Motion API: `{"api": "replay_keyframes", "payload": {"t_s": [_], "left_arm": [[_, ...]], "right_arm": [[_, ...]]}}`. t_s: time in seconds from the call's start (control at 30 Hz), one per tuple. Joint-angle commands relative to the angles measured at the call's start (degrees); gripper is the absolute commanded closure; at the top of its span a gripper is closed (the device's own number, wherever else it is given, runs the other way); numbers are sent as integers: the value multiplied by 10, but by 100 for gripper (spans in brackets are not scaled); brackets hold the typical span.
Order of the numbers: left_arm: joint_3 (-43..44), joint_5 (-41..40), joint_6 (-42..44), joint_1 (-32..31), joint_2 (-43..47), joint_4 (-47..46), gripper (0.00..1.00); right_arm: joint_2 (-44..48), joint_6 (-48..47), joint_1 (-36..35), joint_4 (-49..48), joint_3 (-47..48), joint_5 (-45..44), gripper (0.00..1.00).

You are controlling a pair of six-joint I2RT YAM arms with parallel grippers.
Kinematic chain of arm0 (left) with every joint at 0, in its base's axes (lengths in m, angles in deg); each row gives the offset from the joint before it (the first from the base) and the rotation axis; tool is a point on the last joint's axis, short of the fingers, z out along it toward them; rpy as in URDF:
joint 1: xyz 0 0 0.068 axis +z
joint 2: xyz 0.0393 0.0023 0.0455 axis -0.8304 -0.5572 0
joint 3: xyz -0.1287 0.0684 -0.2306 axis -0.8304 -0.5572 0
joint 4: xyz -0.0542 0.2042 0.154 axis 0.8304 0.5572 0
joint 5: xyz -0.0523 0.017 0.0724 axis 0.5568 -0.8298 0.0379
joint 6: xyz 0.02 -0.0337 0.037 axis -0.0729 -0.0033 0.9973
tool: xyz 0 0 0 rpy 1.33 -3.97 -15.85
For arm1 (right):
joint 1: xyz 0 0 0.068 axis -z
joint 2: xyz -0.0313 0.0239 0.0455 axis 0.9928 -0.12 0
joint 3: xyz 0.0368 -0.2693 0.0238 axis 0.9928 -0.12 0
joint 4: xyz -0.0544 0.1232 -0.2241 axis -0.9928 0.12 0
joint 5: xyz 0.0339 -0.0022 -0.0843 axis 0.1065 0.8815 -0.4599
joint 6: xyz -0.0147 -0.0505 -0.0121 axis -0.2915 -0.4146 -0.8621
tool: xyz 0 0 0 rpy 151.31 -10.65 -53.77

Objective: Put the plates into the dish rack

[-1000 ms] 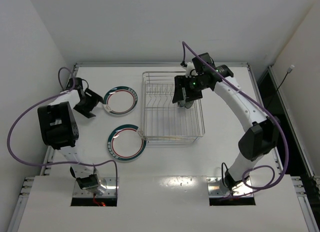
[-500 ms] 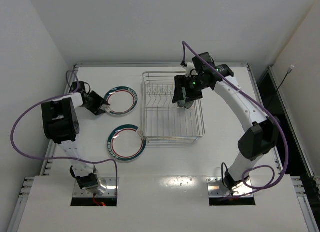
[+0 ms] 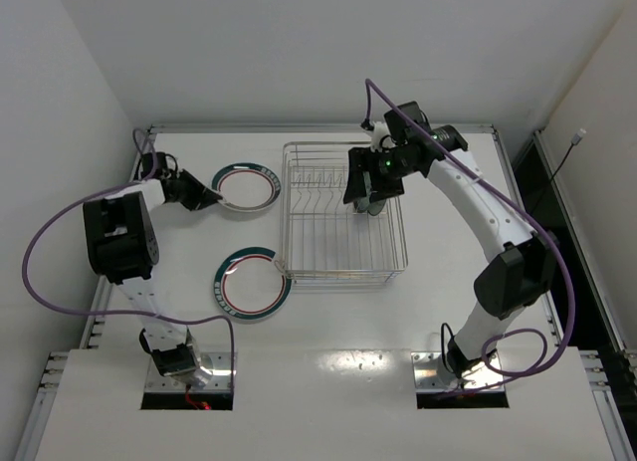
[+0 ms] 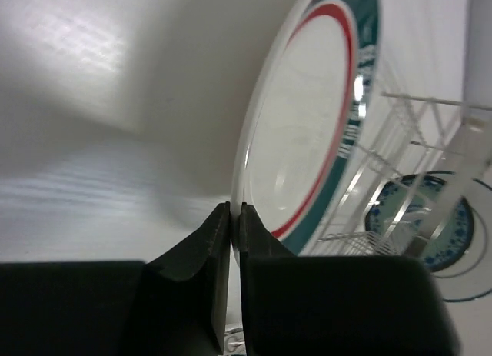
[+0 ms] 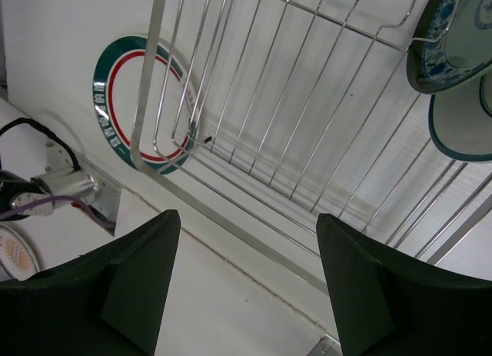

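Loading the third plate. Pinched at its outer rim by the left gripper [image 4: 234, 217]: far plate [image 3: 247, 186], green-rimmed, toward the far-left corner of the desk [image 3: 448, 312] and just left of the rack [image 3: 290, 217]. Jaws closed to a sliver, with only the thin rim between them. Hard to say whether lifted clear of the desk or merely tipped (steeply on edge in the wrist view, nearly flat from above).

Hanging over the rack's far-right part: right gripper [image 5: 244, 241], spread wide, holding nothing. Already standing in the rack beneath it: teal plate [image 5: 453, 33] and grey-rimmed plate [image 5: 469, 118]. Lying flat toward the near-left, touching or just beside the rack's near-left corner: second green-rimmed plate [image 3: 252, 283], untouched.

Roughly halfway, by that count. Next, probably: raise the held plate, turn it upright, carry it right over the rack wall and lower it between two free dividers [image 3: 333, 192]. Calls for a firm pinch, given so little rim in the grip and the risk of swinging or slipping. Calls also for keeping clear of the right gripper.
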Motion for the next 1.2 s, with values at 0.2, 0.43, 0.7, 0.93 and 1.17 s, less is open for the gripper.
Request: {"api": "replay_keyframes", "payload": {"t_s": [0.2, 0.43, 0.7, 0.93, 1.17], "left_arm": [[-47, 163, -151, 16, 108, -303, 100], [-160, 206, -512, 16, 113, -814, 100], [-209, 212, -506, -56, 160, -817, 100], [-237, 223, -487, -102, 197, -795, 100], [-252, 228, -467, -158, 218, -770, 100]], "right_arm": [[42, 62, 16, -120, -16, 138, 31], [35, 136, 16, -226, -38, 201, 31], [-16, 164, 16, -281, -3, 190, 14], [-60, 164, 16, -269, 30, 178, 12], [-83, 176, 16, -274, 30, 172, 12]]}}
